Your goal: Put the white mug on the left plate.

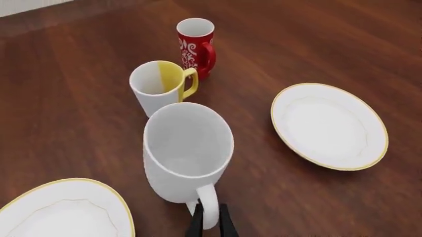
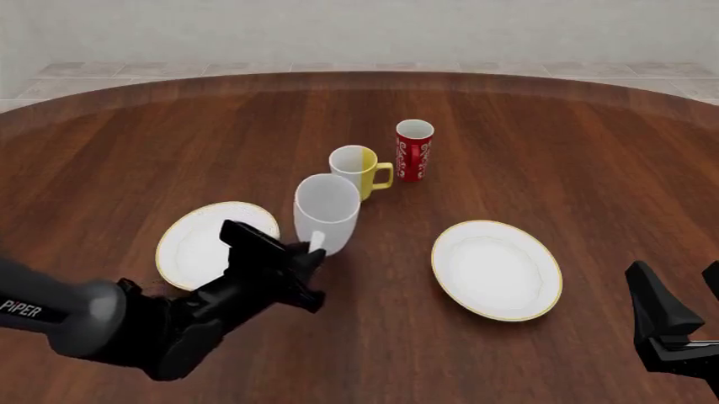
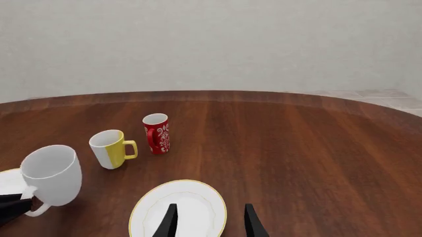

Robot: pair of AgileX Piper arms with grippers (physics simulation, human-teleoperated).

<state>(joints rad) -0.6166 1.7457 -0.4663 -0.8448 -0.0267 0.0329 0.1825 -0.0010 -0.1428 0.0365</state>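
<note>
The tall white mug is just right of the left plate, leaning slightly, mouth up. My left gripper is shut on its loop handle, which points toward me. Whether the mug's base touches the table I cannot tell. My left arm hides the plate's near right part. The right gripper stands open at the near right, to the right of the other plate, with nothing between its fingers.
A second white plate lies to the right. Just behind the white mug stands a white-and-yellow mug, and behind that a slim red patterned cup.
</note>
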